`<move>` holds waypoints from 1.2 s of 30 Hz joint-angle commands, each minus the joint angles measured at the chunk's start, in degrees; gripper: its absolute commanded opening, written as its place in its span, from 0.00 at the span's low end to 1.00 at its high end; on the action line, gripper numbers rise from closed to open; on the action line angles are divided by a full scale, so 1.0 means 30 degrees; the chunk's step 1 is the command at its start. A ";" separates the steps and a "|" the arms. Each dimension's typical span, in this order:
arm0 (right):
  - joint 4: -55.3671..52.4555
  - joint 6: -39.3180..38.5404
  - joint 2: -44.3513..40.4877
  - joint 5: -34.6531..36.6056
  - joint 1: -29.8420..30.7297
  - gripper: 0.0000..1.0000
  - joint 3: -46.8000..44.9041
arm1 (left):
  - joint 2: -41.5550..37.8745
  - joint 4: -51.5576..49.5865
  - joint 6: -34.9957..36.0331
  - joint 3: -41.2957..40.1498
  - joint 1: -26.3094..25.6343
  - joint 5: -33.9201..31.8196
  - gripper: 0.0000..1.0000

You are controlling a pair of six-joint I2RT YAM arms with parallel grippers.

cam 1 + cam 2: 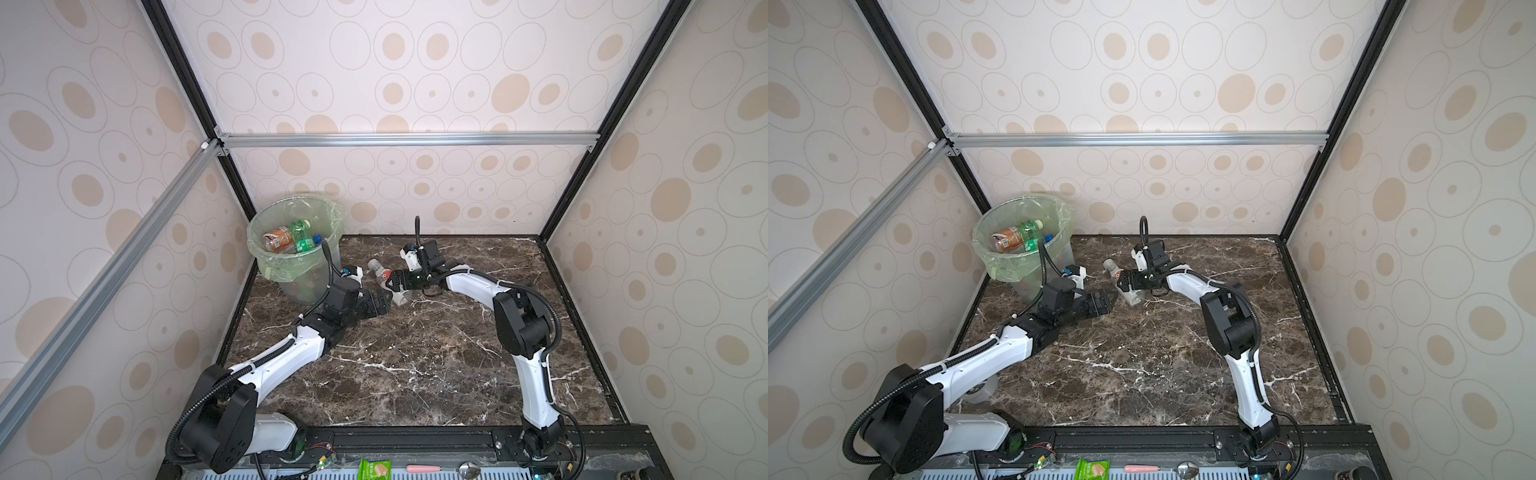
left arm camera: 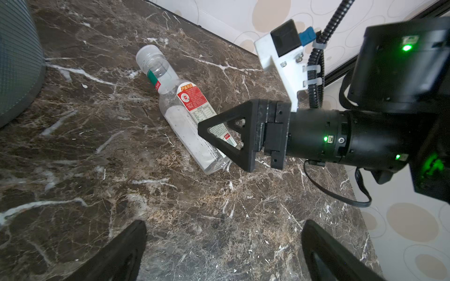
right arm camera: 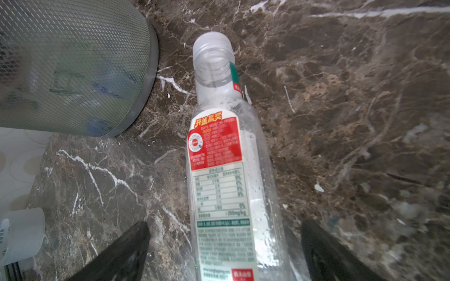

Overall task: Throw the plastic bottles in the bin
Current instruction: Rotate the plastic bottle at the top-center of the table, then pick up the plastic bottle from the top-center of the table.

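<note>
Standing left of centre in both top views, against the back wall: bin, bag folded over the rim. Holds, near the top, a brown-labelled bottle lying beside a green bottle, plus a blue cap at the right edge of the pile. Lower contents only hinted at through the wall.

Lying on the table just right of the bin, at mid-frame: clear bottle with a red-and-white label, on its side, cap toward the back wall, outside the bin. Straddled by the right gripper, jaws wide, not closed on it. Just below in the frame, near the bottle's base but apart from it: left gripper, jaws also wide, holding nothing.

Seen only from the right wrist: both black fingers at the bottom corners, clear bottle running up the middle between them with a gap on each side; blurred blue and green shapes behind the meshed bin wall at upper left.

Seen only from the left wrist: one triangular finger of the right gripper crossing the bottle's lower half at mid-frame; bare marble between the left gripper's own fingers along the bottom edge; just a sliver of bin at the left edge.

Seen only from above: the bin's open mouth, and at the bottom edge a green packet and a pink-handled spoon.
</note>
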 commanded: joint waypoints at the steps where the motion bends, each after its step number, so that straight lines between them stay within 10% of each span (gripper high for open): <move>1: -0.0397 -0.0818 -0.0402 0.1116 0.0513 1.00 -0.0201 | -0.0247 -0.0046 0.0164 0.0331 -0.0137 -0.0365 0.99; 36: -0.1652 -0.0445 -0.0772 0.2244 0.0885 0.57 -0.0897 | -0.0421 0.0427 -0.0411 0.0395 -0.0121 -0.0164 0.99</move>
